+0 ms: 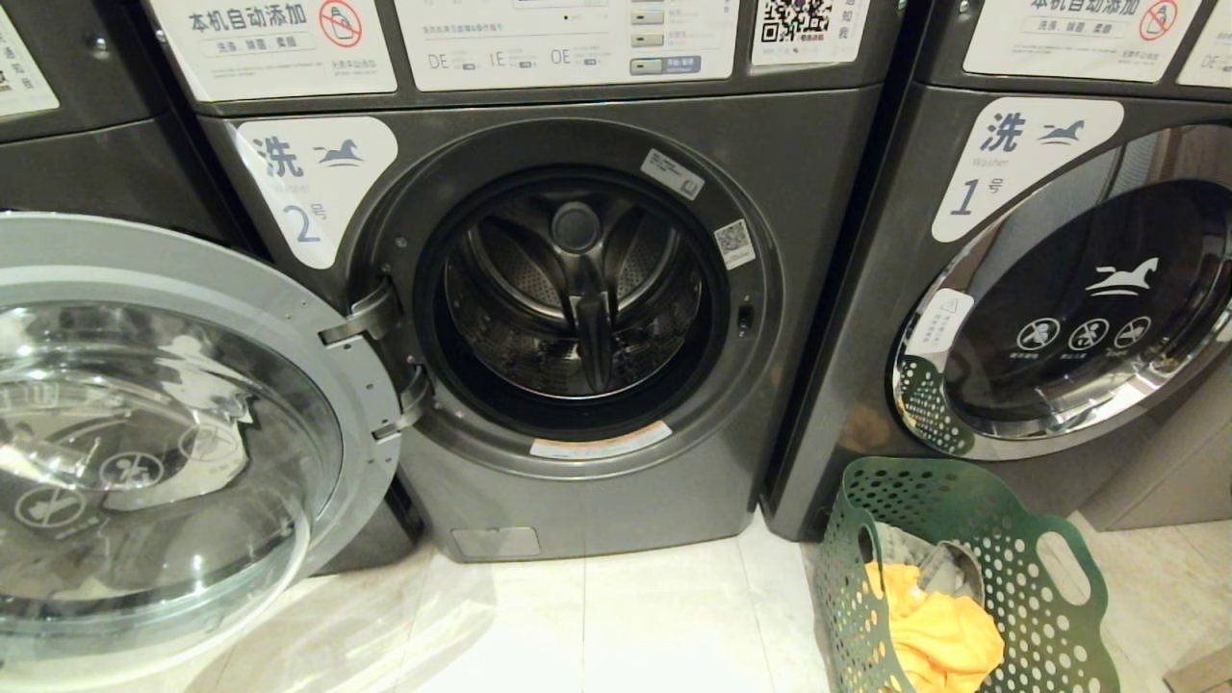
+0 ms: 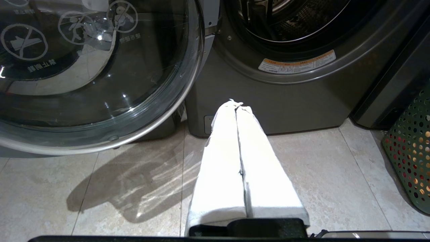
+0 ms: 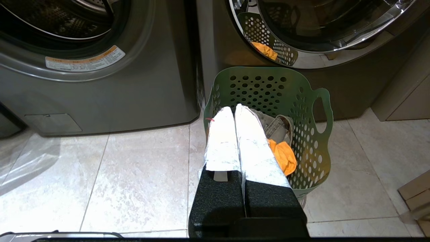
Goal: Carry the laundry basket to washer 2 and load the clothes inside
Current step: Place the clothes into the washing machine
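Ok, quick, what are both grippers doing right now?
Left gripper: fingers shut, holding nothing, hanging over the floor before washer 2.
Right gripper: fingers shut, empty, above the laundry basket.

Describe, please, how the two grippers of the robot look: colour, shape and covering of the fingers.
The left gripper has two long flat fingers wrapped in white cloth-like tape, frayed at the tips, tapering forward from a black base. The right gripper has the same white wrapping, more mottled grey, over fingers rising from two rough black textured blocks; a small red thread shows near one tip. No cables are visible.
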### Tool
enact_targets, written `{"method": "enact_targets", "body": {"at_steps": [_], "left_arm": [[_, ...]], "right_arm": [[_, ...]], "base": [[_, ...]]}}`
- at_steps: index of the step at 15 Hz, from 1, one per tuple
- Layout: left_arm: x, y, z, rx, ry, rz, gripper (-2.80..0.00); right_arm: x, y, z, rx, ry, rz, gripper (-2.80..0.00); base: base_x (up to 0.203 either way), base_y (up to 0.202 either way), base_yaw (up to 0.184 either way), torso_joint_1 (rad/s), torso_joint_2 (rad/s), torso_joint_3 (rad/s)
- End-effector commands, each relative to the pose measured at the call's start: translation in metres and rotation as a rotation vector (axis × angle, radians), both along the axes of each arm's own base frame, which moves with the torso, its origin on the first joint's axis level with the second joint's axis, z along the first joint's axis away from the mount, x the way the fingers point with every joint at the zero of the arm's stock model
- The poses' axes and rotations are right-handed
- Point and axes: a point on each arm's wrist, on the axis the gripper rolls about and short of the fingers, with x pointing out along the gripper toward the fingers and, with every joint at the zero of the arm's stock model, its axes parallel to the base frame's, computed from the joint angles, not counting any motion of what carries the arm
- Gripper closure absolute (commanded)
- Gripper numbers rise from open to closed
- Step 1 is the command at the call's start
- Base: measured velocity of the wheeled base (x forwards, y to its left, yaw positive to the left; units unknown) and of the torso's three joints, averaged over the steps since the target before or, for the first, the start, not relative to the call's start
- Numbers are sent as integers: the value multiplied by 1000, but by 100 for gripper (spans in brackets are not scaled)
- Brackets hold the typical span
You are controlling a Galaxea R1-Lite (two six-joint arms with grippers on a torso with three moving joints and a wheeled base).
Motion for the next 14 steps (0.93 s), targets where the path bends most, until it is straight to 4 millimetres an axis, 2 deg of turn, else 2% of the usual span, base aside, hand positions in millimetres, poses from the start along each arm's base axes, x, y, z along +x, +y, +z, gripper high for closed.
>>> {"method": "enact_targets", "body": {"at_steps": [1, 4, 14], "left_arm": [[1, 0, -2, 0, 8, 1, 0], [1, 0, -2, 2, 7, 1, 0], [1, 0, -2, 2, 6, 1, 0]], "right_arm": [[0, 0, 0, 0, 1, 0, 0], [0, 0, 0, -1, 1, 0, 0], [0, 0, 0, -1, 1, 0, 0]], "base": [[0, 0, 0, 0, 0, 0], [0, 0, 0, -1, 1, -9], [0, 0, 0, 2, 2, -188]]}}
